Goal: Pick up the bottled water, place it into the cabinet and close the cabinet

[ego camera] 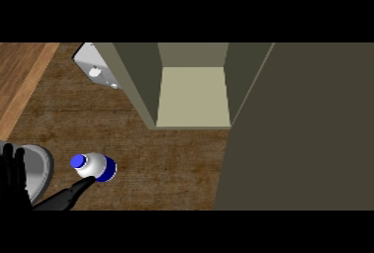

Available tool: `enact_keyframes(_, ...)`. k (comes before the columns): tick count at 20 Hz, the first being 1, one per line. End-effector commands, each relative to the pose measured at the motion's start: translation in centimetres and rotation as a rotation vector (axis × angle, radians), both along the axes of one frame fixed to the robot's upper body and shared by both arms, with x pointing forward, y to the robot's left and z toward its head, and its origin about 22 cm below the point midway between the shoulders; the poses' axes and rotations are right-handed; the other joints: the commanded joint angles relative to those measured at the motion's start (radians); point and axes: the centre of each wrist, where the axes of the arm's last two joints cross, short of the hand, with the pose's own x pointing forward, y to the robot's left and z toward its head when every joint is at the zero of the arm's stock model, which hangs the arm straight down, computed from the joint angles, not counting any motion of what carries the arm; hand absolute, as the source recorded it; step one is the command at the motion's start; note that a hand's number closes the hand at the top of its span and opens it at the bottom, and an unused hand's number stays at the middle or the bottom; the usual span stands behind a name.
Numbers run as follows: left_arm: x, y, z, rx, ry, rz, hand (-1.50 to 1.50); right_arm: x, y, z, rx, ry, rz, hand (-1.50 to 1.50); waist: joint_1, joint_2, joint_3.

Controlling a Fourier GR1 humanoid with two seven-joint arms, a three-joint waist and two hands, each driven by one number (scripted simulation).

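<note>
You have a brown wood-grain counter (168,163), matt and slightly rough-looking. The olive box-shaped cabinet (194,96) looks smooth and matt, like painted board. The white, blue-capped bottled water (93,166) shines like glossy plastic.

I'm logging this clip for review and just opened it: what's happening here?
A water bottle stands upright on the wooden counter, in front of and to the left of the open cabinet. The robot's left hand shows at the lower left with straight fingers. A black fingertip reaches the bottle's near side, but nothing curls round it. The cabinet door is swung open at the right. The bottle is not yet lifted or stowed, and the right hand is out of view.
</note>
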Motion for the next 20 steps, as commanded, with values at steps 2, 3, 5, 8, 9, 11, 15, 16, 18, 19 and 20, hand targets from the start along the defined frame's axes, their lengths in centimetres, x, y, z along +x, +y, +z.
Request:
enact_keyframes(2, -0.2, 1.5, -3.8, -0.013, 0.050, 0.002, -1.50, -2.5, -1.8, 2.5, -0.045, -0.073, -0.042, -1.50, -0.001, -0.001, -0.001)
enact_keyframes(3, 2.0, 2.2, -3.8, -0.012, 0.037, -0.013, -1.50, -2.7, -0.9, 2.0, -0.040, -0.054, -0.052, -1.50, -0.009, -0.001, -0.001)
enact_keyframes(5, 1.8, 1.8, -3.5, 0.008, 0.056, -0.005, -1.50, -2.4, -0.5, 1.7, -0.045, -0.054, -0.048, -1.50, -0.002, 0.000, 0.000)
enact_keyframes(8, 1.4, 0.9, -6.2, -0.009, 0.044, -0.039, -1.50, -1.1, -0.7, 1.7, -0.052, -0.083, -0.069, -1.50, 0.002, 0.001, 0.000)
enact_keyframes(9, 2.3, 0.5, -6.7, -0.007, 0.046, -0.033, -1.50, -2.5, -0.7, 1.9, -0.039, -0.071, -0.053, -1.50, -0.005, 0.000, 0.000)
enact_keyframes(11, 1.9, 0.3, -8.2, -0.028, 0.053, -0.039, -1.50, -1.2, -1.4, 2.2, -0.041, -0.064, -0.066, -1.50, 0.003, 0.002, 0.000)
enact_keyframes(15, 0.5, -0.1, -10.0, -0.034, 0.074, -0.072, -1.50, -1.8, -0.4, 0.8, -0.052, -0.071, -0.058, -1.50, -0.001, -0.001, 0.001)
enact_keyframes(16, 1.7, -0.2, -10.7, -0.021, 0.059, -0.069, -1.50, -1.5, 0.3, 1.4, -0.055, -0.076, -0.058, -1.50, -0.001, 0.000, 0.000)
enact_keyframes(18, 3.0, 0.5, -12.6, -0.037, 0.059, -0.044, -1.50, -2.3, -0.6, 1.5, -0.060, -0.075, -0.055, -1.50, -0.010, 0.000, -0.001)
enact_keyframes(19, 3.3, -0.2, -11.3, -0.029, 0.047, -0.071, -1.50, -2.6, -0.4, 1.5, -0.060, -0.074, -0.062, -1.50, -0.007, -0.001, 0.000)
enact_keyframes(20, 4.1, -1.1, -11.4, -0.036, 0.060, -0.086, -1.50, -1.9, -0.5, 1.4, -0.041, -0.066, -0.067, -1.50, -0.003, 0.001, 0.001)
